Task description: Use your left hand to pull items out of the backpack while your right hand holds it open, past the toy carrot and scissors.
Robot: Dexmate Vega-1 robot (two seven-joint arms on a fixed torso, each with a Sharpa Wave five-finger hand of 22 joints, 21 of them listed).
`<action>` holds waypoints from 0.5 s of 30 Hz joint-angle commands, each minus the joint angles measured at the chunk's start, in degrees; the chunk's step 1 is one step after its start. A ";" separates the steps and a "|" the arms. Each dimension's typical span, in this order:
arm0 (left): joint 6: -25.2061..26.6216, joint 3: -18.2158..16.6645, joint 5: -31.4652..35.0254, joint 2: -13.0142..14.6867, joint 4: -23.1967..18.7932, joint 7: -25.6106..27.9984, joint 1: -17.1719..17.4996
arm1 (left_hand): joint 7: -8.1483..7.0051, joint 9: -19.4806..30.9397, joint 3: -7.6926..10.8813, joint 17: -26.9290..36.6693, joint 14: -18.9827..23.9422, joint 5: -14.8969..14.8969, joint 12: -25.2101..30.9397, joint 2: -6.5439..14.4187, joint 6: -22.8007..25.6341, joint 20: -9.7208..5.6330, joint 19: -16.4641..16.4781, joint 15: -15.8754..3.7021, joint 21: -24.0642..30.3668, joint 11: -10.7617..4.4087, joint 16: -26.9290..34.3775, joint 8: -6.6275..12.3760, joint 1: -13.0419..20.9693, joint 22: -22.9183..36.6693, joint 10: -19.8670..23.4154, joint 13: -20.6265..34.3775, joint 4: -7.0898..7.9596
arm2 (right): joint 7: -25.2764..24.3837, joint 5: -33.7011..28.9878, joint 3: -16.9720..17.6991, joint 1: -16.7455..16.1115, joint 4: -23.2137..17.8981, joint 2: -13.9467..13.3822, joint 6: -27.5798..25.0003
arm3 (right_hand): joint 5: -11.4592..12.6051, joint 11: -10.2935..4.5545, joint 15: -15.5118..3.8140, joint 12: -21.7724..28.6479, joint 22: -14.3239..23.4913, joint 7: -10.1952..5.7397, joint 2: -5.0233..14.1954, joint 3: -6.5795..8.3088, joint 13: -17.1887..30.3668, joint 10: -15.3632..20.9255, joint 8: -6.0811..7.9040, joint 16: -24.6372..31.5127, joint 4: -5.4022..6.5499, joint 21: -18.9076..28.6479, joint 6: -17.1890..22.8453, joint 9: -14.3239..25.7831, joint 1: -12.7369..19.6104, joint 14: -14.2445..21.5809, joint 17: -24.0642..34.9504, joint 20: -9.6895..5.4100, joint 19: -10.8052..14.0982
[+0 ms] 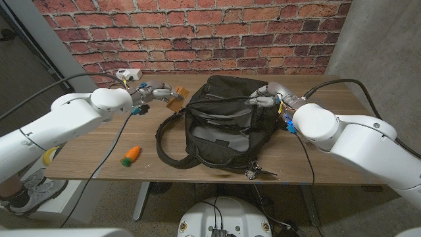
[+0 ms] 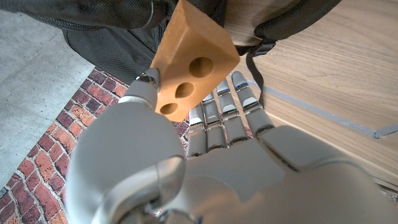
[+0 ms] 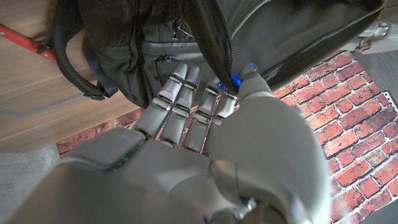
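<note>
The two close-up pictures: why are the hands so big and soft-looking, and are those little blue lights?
Left wrist view: the left hand sits near the lens, looming and soft, while the wooden block it holds looks sharper. Right wrist view: the right hand is likewise blurred; small blue glints show at the backpack edge.

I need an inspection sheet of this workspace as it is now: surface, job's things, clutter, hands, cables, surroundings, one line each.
Surface: wooden table, with a pale line across the boards.
Job's things: black backpack at the middle, top open; toy carrot near the front edge; scissors by the backpack's front; orange block with round holes.
Clutter: white box at the far edge.
Hands: left hand holds the orange block beside the backpack; right hand grips the backpack's opening rim.
Cables: black cable across the table's left part; another along the right arm.
Surroundings: brick wall behind; a person's shoe on the floor.
</note>
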 commanded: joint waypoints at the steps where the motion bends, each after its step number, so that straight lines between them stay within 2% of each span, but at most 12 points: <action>1: 0.46 2.11 0.98 -0.47 0.05 -0.94 -2.71 | -0.30 7.86 0.57 0.18 0.24 0.38 0.36 0.48 0.95 -0.10 0.12 -0.26 0.29 -0.17 -0.13 0.51 0.16 0.13 -0.01 0.03 -0.09 | 0.60 9.43 7.65 -4.74 -2.18 -1.75 0.56 | -0.01 0.32 -5.37 -0.51 0.08 -0.01 0.40 -0.26 0.29 -0.48 -0.46 -0.21 -0.04 -0.23 -1.14 0.11 -0.15 -0.76 0.32 0.15 -0.64; 9: 2.75 1.99 1.04 -0.08 -1.10 0.18 -2.73 | -0.31 7.88 0.62 0.28 0.26 0.41 0.40 0.47 0.89 -0.10 0.15 -0.27 0.36 -0.08 -0.18 0.49 0.14 0.14 -0.03 0.05 -0.08 | 2.82 15.09 12.22 -7.02 -0.43 -3.25 4.80 | 0.02 0.61 -5.16 -0.84 0.07 0.16 0.48 -0.36 0.40 -1.28 -0.83 -0.34 -0.03 -0.28 -2.09 0.10 -0.18 -1.45 0.50 0.40 -1.11; 11: 3.77 1.75 0.72 0.29 -1.44 0.47 -2.44 | -0.27 7.88 0.64 0.33 0.26 0.42 0.42 0.44 0.92 -0.11 0.14 -0.27 0.38 -0.13 -0.17 0.49 0.20 0.14 -0.01 0.05 -0.13 | 4.42 16.67 13.28 -7.27 0.51 -4.27 6.55 | 0.03 0.81 -4.99 -1.10 0.07 0.37 0.46 -0.37 0.42 -1.90 -0.97 -0.41 -0.09 -0.32 -2.49 0.12 -0.10 -1.68 0.53 0.54 -1.36; 15: 6.14 1.50 0.07 0.91 -2.09 0.99 -2.30 | -0.30 7.87 0.72 0.35 0.25 0.45 0.45 0.51 0.94 -0.01 0.08 -0.20 0.39 -0.07 -0.24 0.48 0.19 0.14 -0.06 0.09 -0.10 | 7.27 20.67 16.65 -9.46 3.42 -4.35 11.33 | 0.06 1.18 -4.59 -1.65 0.06 0.56 0.49 -0.45 0.56 -3.27 -1.38 -0.76 -0.11 -0.42 -3.68 0.22 -0.08 -2.82 0.61 0.70 -2.11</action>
